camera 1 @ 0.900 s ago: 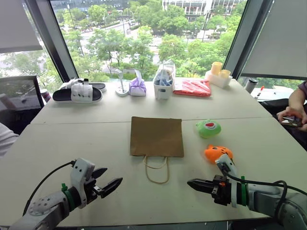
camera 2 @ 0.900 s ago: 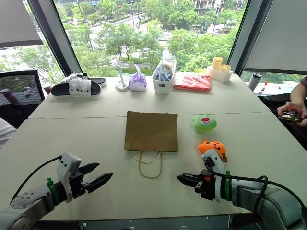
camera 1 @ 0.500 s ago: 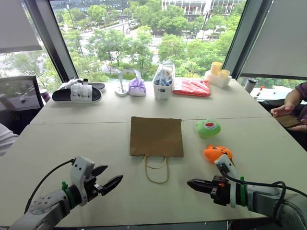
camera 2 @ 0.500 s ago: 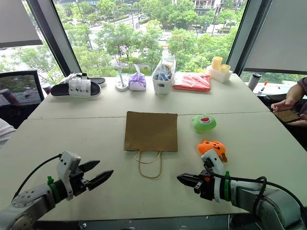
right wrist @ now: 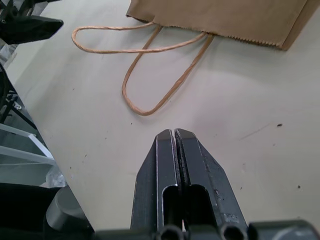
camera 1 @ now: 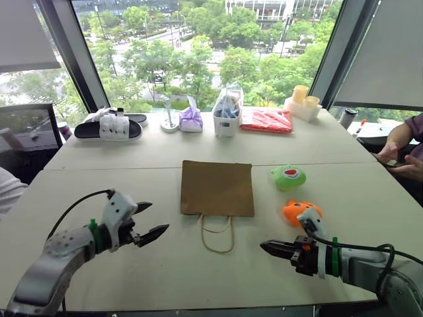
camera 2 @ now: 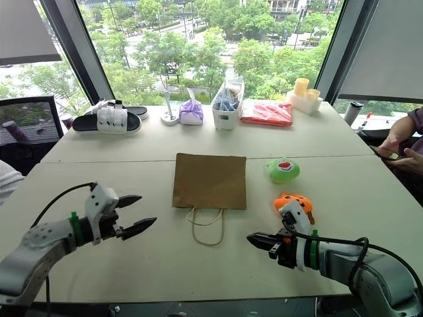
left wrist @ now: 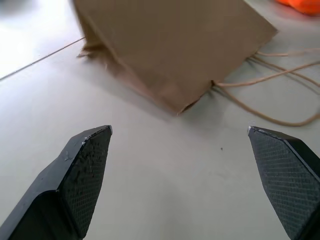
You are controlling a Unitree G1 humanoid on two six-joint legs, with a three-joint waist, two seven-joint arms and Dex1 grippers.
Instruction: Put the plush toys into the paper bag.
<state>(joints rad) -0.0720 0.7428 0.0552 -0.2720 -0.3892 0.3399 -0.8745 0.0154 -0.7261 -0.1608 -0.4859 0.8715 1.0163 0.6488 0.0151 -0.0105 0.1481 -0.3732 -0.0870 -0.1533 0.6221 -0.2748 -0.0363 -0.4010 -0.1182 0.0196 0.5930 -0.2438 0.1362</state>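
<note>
Your paper bag [camera 1: 217, 187] lies flat on the table [camera 1: 132, 165], mid-table, mouth end toward you, with its 2 loop handles [camera 1: 217, 236] trailing off that edge onto the tabletop. Both plush toys sit right of the bag, apart from it: the green toy [camera 1: 288, 177] level with the bag's upper half, the orange toy [camera 1: 301, 212] nearer you, just beside and behind your right wrist. Neither toy is in the bag. Your left gripper [camera 1: 151, 222] hovers over bare table left of the handles, fingers spread wide with nothing between them; in the left wrist view the 2 fingertips [left wrist: 85, 165] frame the bag's near corner and the handle loops. Your right gripper [camera 1: 268, 248] is clenched tight on nothing, fingers pressed together, pointing left toward the handles, tip above the table right of them. Far edge of the table holds clutter: black-and-white sandals [camera 1: 109, 127], a purple cloth bundle [camera 1: 192, 119], a white box with a clear plastic bag [camera 1: 227, 111], a red packet [camera 1: 266, 121], yellow cups [camera 1: 303, 98]. A person's hands [camera 1: 403, 162] show at the right edge.
</note>
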